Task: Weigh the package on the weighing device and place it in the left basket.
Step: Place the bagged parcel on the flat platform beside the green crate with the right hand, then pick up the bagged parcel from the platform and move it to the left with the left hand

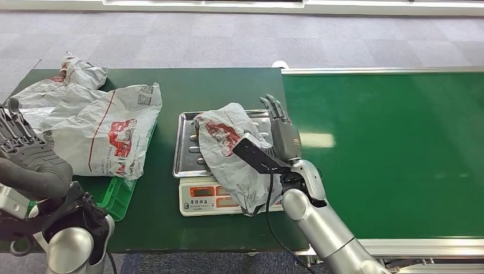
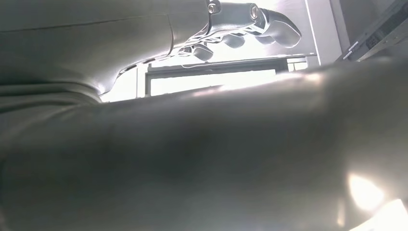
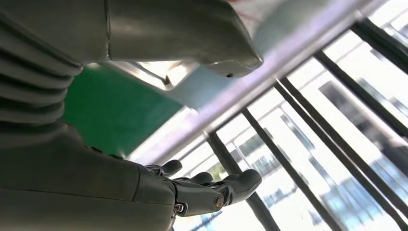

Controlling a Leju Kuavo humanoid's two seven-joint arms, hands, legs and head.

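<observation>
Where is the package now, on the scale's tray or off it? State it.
On it: the package lies across the scale tray, one end hanging over the display; the right hand is beside it.

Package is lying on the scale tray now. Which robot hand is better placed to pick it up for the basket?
Right, probably. The right robot hand lies open right beside the package on the scale. The left robot hand is raised far off, over the basket side.

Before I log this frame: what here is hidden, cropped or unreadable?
- Scale readout: head view, digits too small; the package drapes over its right end.
- Basket: head view, mostly buried under bags.
- Left hand: head view, cropped by the edge; left wrist view blurred.
- Right hand: contact with the package unclear.
</observation>
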